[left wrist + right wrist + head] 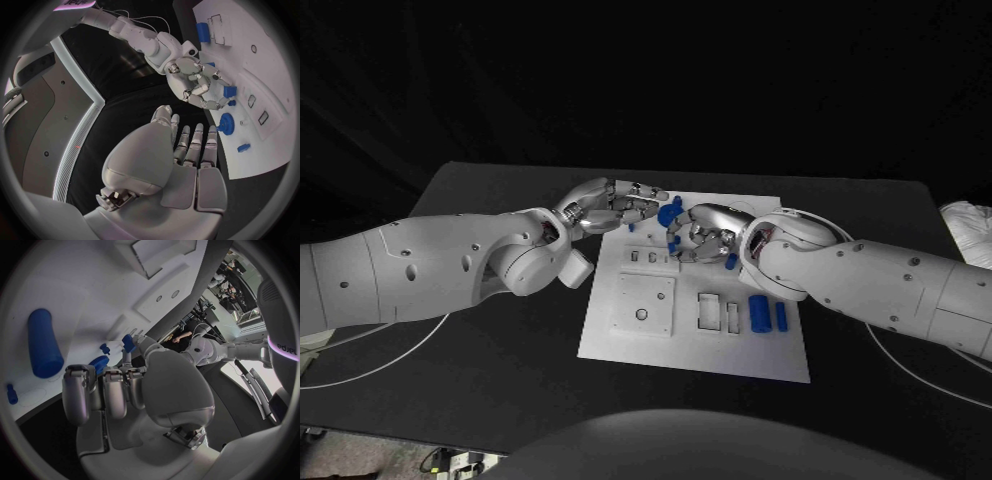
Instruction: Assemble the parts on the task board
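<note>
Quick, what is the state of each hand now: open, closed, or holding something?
Left hand: open, fingers extended, holding nothing.
Right hand: fingers curled; whether it holds a part cannot be told.

**Three cameras: one overhead, one behind each wrist**

The head camera looks steeply down from above onto the black bench (pixel 473 330) and the white task board (pixel 718 345). Each fisheye wrist camera sits close behind its own hand, the left hand (pixel 181 155) and the right hand (pixel 125 395), facing the board. All three views share the task board.
</note>
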You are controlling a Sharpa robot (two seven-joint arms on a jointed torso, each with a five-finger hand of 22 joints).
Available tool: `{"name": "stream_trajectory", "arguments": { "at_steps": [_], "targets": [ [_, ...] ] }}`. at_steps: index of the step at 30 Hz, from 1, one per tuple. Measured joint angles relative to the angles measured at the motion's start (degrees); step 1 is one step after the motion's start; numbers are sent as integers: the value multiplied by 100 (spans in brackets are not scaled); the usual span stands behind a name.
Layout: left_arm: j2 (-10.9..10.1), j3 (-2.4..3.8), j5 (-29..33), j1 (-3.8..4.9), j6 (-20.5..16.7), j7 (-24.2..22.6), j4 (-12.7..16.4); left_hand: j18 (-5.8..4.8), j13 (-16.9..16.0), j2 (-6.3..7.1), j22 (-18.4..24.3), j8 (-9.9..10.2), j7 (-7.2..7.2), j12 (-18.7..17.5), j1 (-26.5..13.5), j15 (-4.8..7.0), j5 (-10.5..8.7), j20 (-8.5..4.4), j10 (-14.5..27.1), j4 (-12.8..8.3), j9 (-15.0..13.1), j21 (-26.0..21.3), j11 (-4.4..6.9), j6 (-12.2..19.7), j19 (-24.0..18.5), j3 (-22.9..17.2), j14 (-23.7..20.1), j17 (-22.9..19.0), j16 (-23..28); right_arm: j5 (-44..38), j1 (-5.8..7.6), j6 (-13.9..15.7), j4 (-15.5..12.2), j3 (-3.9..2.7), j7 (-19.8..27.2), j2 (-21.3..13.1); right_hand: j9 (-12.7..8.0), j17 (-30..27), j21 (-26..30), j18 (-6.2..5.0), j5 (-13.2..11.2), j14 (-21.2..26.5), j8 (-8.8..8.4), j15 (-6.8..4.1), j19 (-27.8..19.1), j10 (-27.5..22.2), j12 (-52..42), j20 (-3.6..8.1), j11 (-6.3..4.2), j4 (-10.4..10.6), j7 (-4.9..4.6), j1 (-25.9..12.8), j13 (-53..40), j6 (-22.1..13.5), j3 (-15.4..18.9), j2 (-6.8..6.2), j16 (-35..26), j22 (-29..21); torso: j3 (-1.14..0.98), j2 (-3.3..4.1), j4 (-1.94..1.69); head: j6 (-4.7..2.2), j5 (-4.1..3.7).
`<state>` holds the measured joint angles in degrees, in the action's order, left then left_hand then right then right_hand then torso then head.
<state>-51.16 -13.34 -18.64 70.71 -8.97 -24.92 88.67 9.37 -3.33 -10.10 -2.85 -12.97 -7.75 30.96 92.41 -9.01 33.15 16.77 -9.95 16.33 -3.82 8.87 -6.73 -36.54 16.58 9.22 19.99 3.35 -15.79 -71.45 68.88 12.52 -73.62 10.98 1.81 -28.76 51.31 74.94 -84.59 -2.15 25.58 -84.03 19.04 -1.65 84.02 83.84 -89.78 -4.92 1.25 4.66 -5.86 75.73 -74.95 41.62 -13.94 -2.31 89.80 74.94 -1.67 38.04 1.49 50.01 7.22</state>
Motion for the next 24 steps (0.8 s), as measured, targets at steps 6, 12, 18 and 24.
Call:
{"name": "stream_trajectory", "arguments": {
  "at_steps": [6, 12, 18, 24],
  "targets": [
    [20, 0, 0, 0, 4, 0, -3, 0, 0, 0, 0, 0, 0, 0, 0, 0, 0, 0, 0, 16, 0, 0, 0, 0, 0, -16, 0, 0, 0, -5, -15, -7, 13, 0, -3, 16, -33, -1, 0, 0, -21, 0, -22, 0, 0, 16, 0, 0, 15, 0, -18, 0, 0, -18, 0, 0, 0, 0, -1, 3, 4, 1, 1],
    [43, 0, 0, 0, 7, 5, -10, 0, 0, 0, 0, 0, 0, 0, 0, 0, 0, 0, 0, 16, 0, 0, 0, 0, 0, -16, 0, 0, 0, -24, -22, -37, 51, 0, -18, 38, -126, -1, 0, 0, -44, 1, -89, 43, 0, 20, 0, 0, 20, -6, -57, 0, 1, -57, -25, 0, 0, -1, -1, 4, 4, 0, -1],
    [56, 0, 0, 0, 10, 7, -13, 0, 0, 0, 0, 0, 0, 0, 0, 0, 0, 0, 0, 16, 0, 0, 0, 0, 0, -16, 0, 0, 0, -48, -47, -66, 97, -2, -31, 62, -157, -1, 0, 0, -43, 1, -101, 43, 0, 20, 0, 0, 20, 0, -58, 0, 1, -57, -32, 0, 0, -1, -3, 4, 4, 0, -4],
    [56, 0, 0, 0, 12, 9, -15, 0, 0, 0, 0, 0, 0, 0, 0, 0, 0, 0, 0, 16, 0, 0, 0, 0, 0, -16, 0, 0, 0, -71, -63, -82, 123, -1, -39, 81, -213, -2, 22, 0, -43, 0, -146, 43, 0, 20, 0, 0, 20, -1, -75, 0, 2, -75, -33, 0, 0, -2, -3, 3, -2, 0, 1]
  ]
}}
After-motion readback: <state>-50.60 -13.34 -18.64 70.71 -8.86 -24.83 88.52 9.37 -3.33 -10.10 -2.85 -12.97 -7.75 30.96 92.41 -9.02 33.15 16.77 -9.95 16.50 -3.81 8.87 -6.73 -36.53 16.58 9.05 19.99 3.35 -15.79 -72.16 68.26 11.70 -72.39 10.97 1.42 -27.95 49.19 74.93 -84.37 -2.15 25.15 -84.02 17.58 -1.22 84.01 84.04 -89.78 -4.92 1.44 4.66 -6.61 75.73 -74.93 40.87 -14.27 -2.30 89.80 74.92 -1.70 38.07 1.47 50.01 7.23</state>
